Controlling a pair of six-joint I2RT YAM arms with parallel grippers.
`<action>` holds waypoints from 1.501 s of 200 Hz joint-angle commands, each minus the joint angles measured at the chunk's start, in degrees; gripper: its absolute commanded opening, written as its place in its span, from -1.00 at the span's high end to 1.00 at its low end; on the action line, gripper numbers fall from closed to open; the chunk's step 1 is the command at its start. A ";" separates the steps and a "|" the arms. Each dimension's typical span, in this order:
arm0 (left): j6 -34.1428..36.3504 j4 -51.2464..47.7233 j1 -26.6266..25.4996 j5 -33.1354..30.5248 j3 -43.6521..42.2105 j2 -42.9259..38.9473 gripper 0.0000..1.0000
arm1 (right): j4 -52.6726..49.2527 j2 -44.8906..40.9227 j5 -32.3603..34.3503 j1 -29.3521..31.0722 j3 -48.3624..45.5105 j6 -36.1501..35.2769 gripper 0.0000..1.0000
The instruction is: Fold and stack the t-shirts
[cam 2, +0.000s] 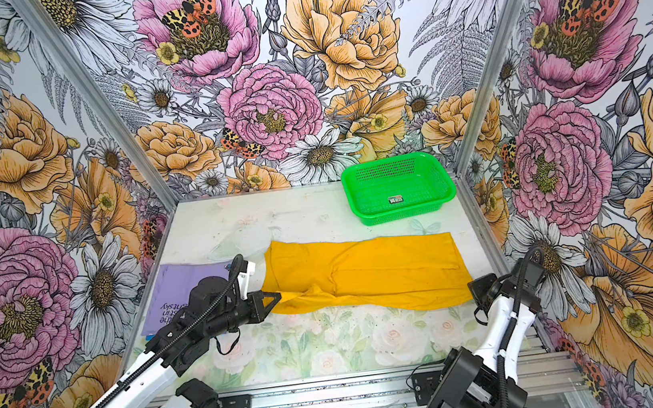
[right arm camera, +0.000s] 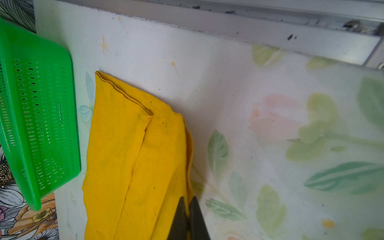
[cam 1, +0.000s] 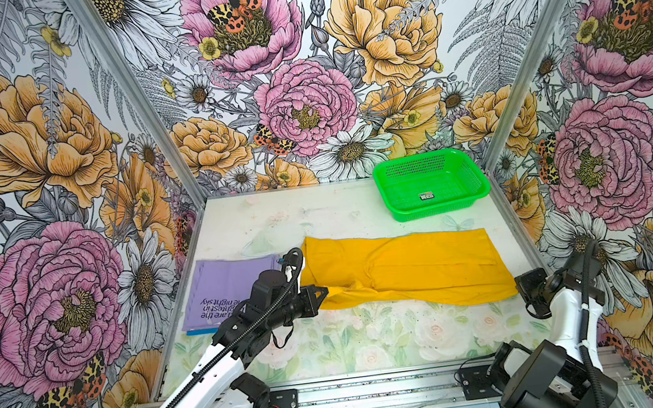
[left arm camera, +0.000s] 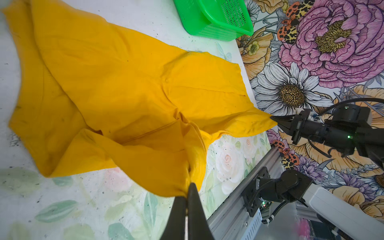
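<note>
A mustard-yellow t-shirt [cam 1: 403,267] [cam 2: 366,271] lies lengthwise across the middle of the table, folded into a long band. My left gripper [cam 1: 324,291] [cam 2: 277,296] [left arm camera: 188,187] is shut on its near left corner, where the cloth bunches up off the table. My right gripper [cam 1: 517,281] [cam 2: 470,287] [right arm camera: 188,200] is shut on the near right corner of the same t-shirt [right arm camera: 128,155] [left arm camera: 124,93]. A folded lavender t-shirt [cam 1: 225,287] [cam 2: 184,288] with dark text lies flat at the left, partly hidden behind my left arm. A thin blue edge [cam 1: 201,331] shows under it.
A green mesh basket [cam 1: 443,212] [cam 2: 401,215] [left arm camera: 207,20] [right arm camera: 41,124] stands at the back right, holding only a small label. Floral walls close in the table [cam 1: 317,214] on three sides. A metal rail [cam 1: 379,391] runs along the front edge.
</note>
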 commanded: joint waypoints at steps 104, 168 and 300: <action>3.50 5.41 4.26 0.93 4.56 10.42 1.00 | 3.04 7.81 -2.05 -2.90 2.87 -0.33 1.00; 9.12 8.00 8.57 6.53 14.99 27.13 1.00 | 10.11 17.95 -0.84 1.53 6.13 2.17 1.00; 10.45 11.77 13.98 11.38 24.77 43.26 1.00 | 15.13 36.30 1.65 9.22 17.21 5.21 1.00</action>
